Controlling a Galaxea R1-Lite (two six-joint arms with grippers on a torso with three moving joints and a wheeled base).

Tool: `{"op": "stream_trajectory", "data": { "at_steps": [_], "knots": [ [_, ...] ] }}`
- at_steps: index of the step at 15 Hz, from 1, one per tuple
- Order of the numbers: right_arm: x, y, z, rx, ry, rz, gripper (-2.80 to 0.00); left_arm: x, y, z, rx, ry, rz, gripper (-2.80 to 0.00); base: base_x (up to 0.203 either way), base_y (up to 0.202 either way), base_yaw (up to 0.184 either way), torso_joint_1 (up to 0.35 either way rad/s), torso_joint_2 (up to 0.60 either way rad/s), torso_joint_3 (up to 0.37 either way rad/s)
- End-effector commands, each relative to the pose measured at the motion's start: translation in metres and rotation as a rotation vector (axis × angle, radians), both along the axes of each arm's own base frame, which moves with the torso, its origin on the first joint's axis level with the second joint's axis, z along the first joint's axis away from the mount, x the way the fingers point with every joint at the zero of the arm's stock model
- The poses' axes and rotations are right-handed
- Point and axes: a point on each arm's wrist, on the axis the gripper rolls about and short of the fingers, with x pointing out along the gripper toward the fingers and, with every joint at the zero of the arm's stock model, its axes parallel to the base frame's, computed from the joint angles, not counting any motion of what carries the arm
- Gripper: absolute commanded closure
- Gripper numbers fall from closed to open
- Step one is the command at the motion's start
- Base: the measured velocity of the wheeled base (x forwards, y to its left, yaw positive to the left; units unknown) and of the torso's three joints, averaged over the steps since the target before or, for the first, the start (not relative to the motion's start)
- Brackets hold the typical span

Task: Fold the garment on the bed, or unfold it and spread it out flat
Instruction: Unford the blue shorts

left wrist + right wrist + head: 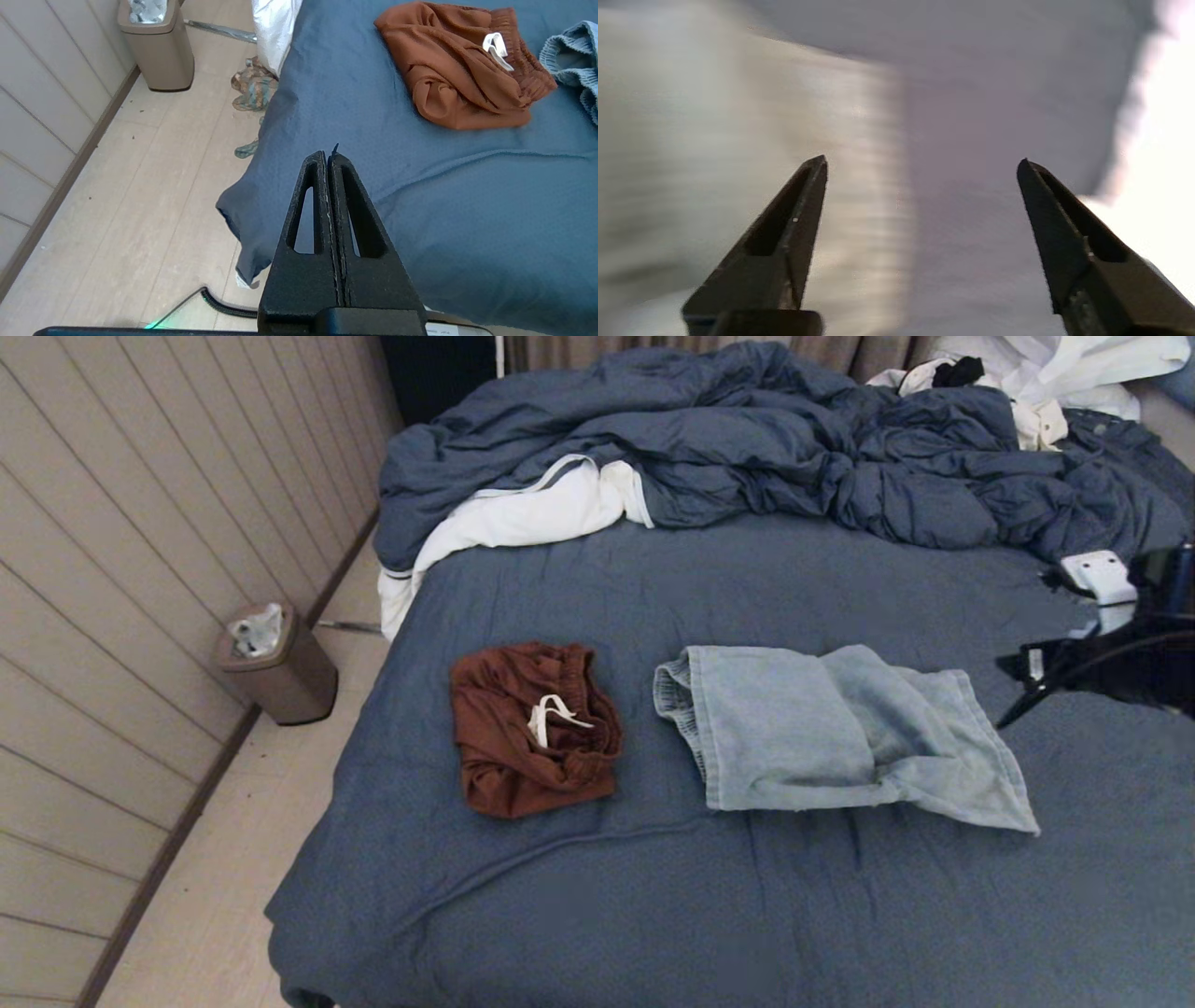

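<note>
The bed (653, 915) has a slate-blue sheet with two pairs of shorts on it. Rust-brown shorts (534, 728) with a white drawstring lie bunched in a compact fold at the centre left. Light blue shorts (840, 737) lie to their right, partly folded over, with the waistband facing the brown pair. My left gripper (328, 156) is shut and empty, hovering over the bed's near left corner, well short of the brown shorts (460, 70). My right arm (1120, 663) is at the right edge of the bed. The right gripper (920, 161) is open and holds nothing, facing a blurred pale surface.
A rumpled blue duvet (747, 439) and white linens (523, 513) fill the far end of the bed. A white bracket is mounted on the right arm. On the floor to the left are a tan bin (280, 667), crumpled cloth (254, 88) and a black cable (224, 305).
</note>
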Motion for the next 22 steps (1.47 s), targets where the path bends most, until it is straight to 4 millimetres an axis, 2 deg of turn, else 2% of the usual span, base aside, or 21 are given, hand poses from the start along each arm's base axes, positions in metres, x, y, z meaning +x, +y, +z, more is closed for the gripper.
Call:
{"op": "stream_trajectory", "data": {
  "at_steps": [1,2,3,4,7,9,12,14,17,18,22],
  "knots": [
    [-0.005,0.073,0.02,0.027,-0.02,0.181,-2.8,0.0,0.0,0.0,-0.001,0.001,0.001,0.0,0.0,0.0,0.0,0.0,0.0,0.0],
    [-0.004,0.104,0.018,0.051,-0.003,0.25,-2.8,0.0,0.0,0.0,-0.001,0.001,0.002,0.0,0.0,0.0,0.0,0.0,0.0,0.0],
    [-0.003,0.134,0.014,0.066,0.02,0.308,0.0,0.0,0.0,0.0,-0.002,0.001,0.001,0.0,0.0,0.0,0.0,0.0,0.0,0.0],
    [0.003,0.159,0.003,0.07,0.056,0.346,0.0,0.0,0.0,0.0,-0.001,0.001,0.001,0.0,0.0,0.0,0.0,0.0,0.0,0.0],
    [0.036,0.217,-0.033,0.035,0.136,0.372,0.0,0.0,0.0,0.0,-0.002,0.001,0.001,0.0,0.0,0.0,0.0,0.0,0.0,0.0],
    [0.049,0.25,-0.044,0.003,0.16,0.381,0.0,0.0,0.0,0.0,-0.002,0.001,0.001,0.0,0.0,0.0,0.0,0.0,0.0,0.0],
    [0.061,0.274,-0.046,-0.024,0.161,0.372,0.0,0.0,0.0,0.0,-0.002,0.001,0.001,0.0,0.0,0.0,0.0,0.0,0.0,0.0],
    [0.061,0.286,-0.049,-0.033,0.169,0.386,0.0,0.0,0.0,0.0,-0.001,0.001,0.001,0.0,0.0,0.0,0.0,0.0,0.0,0.0],
    [0.068,0.303,-0.067,-0.065,0.19,0.366,0.0,0.0,0.0,0.0,-0.002,0.001,0.001,0.0,0.0,0.0,0.0,0.0,0.0,0.0],
    [0.07,0.308,-0.069,-0.068,0.187,0.366,-2.8,0.0,0.0,0.0,-0.001,0.001,0.001,0.0,0.0,0.0,0.0,0.0,0.0,0.0],
    [0.081,0.319,-0.074,-0.081,0.168,0.373,-2.8,0.0,0.0,0.0,-0.001,0.001,0.001,0.0,0.0,0.0,0.0,0.0,0.0,0.0]
  ]
}}
